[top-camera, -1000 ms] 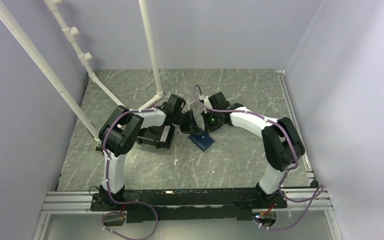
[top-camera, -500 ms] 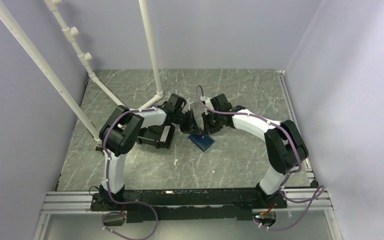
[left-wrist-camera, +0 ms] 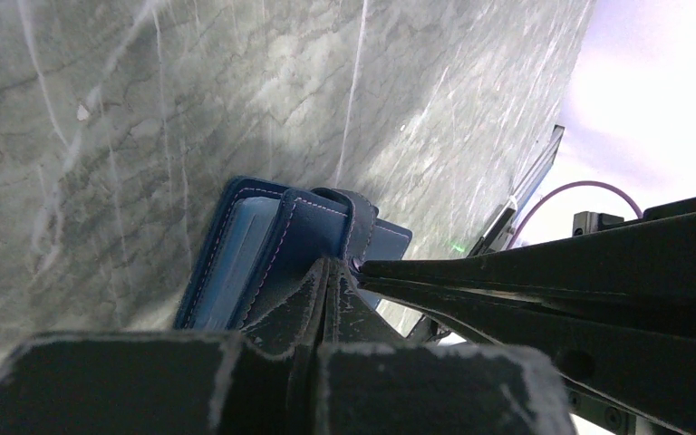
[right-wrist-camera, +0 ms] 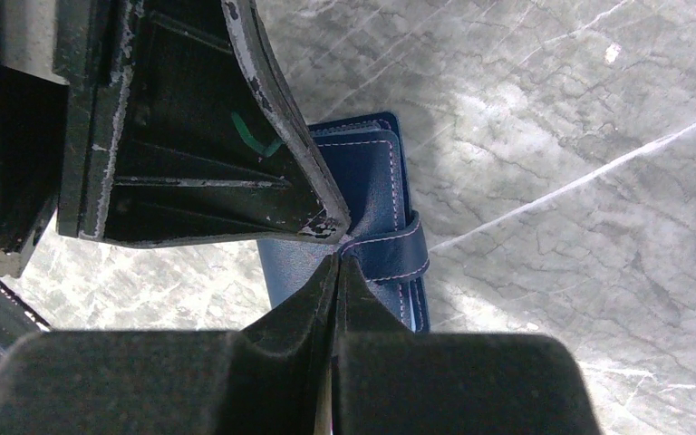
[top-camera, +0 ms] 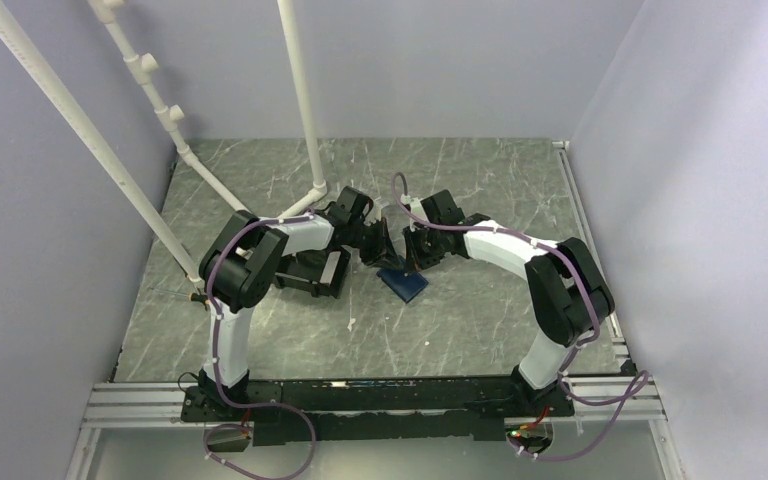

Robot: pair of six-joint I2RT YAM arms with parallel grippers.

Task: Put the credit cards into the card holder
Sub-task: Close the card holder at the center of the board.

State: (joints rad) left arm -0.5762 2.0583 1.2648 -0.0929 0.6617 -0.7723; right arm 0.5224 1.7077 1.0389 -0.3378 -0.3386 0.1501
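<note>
The card holder (top-camera: 403, 282) lies flat on the marble table (top-camera: 480, 330), about mid-way across, just on the near side of both claws. The left gripper (left-wrist-camera: 326, 268) and right gripper (right-wrist-camera: 333, 265) are each pinched fully closed, tips meeting at the holder's snap tab (right-wrist-camera: 390, 249), nothing visibly between either pair. No credit cards in sight anywhere. I'd say they're working the tab; next, one claw must part and catch that strap while the other pins the holder down
</note>
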